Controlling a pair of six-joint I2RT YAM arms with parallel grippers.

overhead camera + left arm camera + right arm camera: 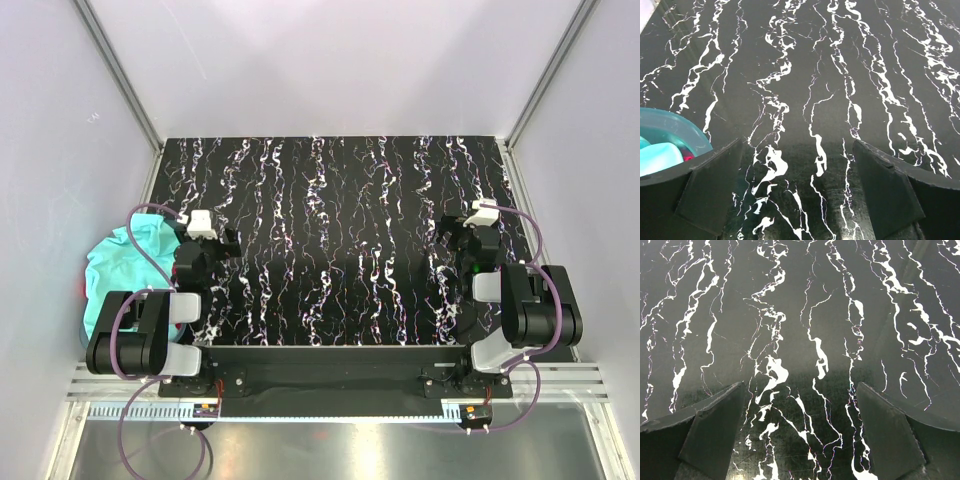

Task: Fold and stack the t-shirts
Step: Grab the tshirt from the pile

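A mint-teal t-shirt (125,272) lies bunched in a translucent tub (92,318) off the table's left edge. A sliver of it (657,156) shows in the left wrist view, with a speck of the red t-shirt (688,157) beside it. The red also peeks out at the tub's right rim (78,291). My left gripper (222,248) is open and empty over the black marbled table (340,240), just right of the tub. My right gripper (450,238) is open and empty over the table's right side. Both pairs of jaws stand wide apart with only tabletop between them.
The tub's blue-grey rim (677,126) curves in at the left of the left wrist view. White enclosure walls stand close on the left, the back and the right. A metal rail (330,400) runs along the near edge behind the arm bases.
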